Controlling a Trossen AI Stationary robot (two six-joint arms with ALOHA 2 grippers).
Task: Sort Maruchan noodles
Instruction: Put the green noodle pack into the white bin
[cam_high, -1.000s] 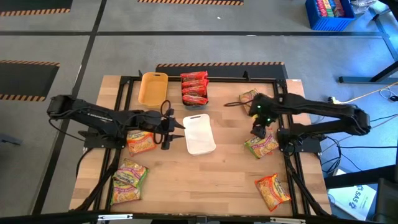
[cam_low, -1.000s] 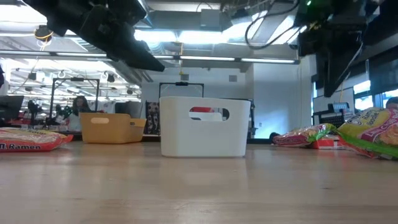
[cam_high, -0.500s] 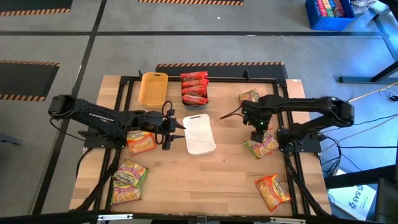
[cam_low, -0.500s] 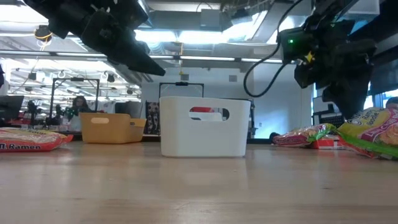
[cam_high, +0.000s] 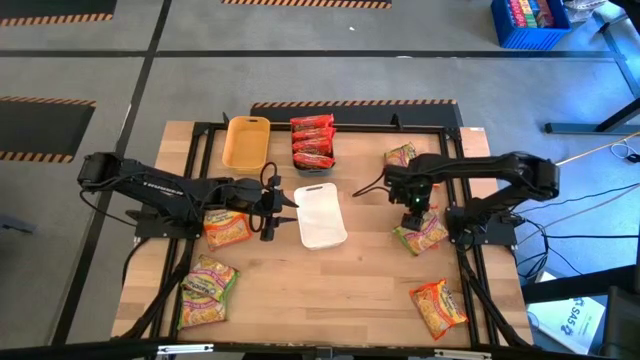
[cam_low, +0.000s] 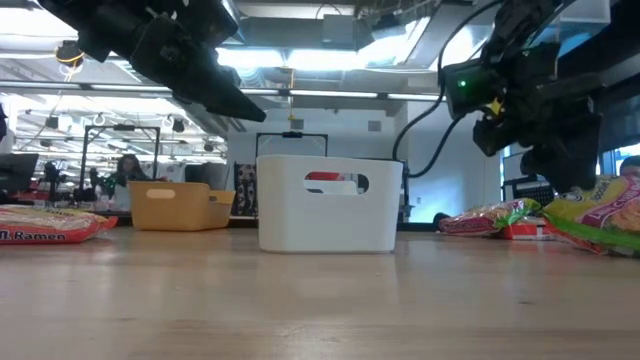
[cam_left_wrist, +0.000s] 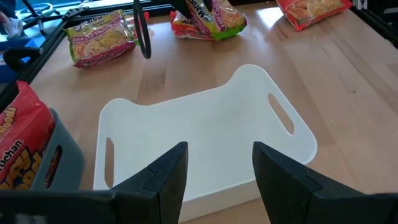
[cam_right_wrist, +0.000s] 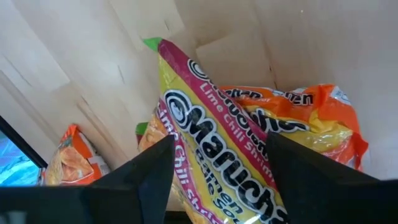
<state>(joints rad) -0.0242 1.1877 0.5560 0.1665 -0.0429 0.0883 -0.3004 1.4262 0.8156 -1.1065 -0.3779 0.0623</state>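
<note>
Meanwhile, right gripper (cam_high: 415, 205) had swung inward and dropped lower than a second ago, hovering above green-pink crinkly plastic Maruchan packet (cam_right_wrist: 233, 171) lying on orange packet (cam_right_wrist: 323, 124) by table's right edge. Fingers (cam_right_wrist: 146, 171) parted, empty, straddling packet without touching. Left gripper (cam_left_wrist: 217, 180) unmoved, fingers apart, empty, over white oblong plastic tray (cam_left_wrist: 205, 134). Red packets (cam_high: 312, 142) sat in dark bin.

Grey floor (cam_high: 300, 70) crossed by dark lines, with black-and-orange hazard stripes (cam_high: 352, 102) just beyond the pale wooden tabletop (cam_high: 330, 285). Blue crate (cam_high: 528, 24) at the far right corner. Bright ceiling strip lights (cam_low: 330, 60) over distant workstations; a seated person (cam_low: 128, 168) far back.
</note>
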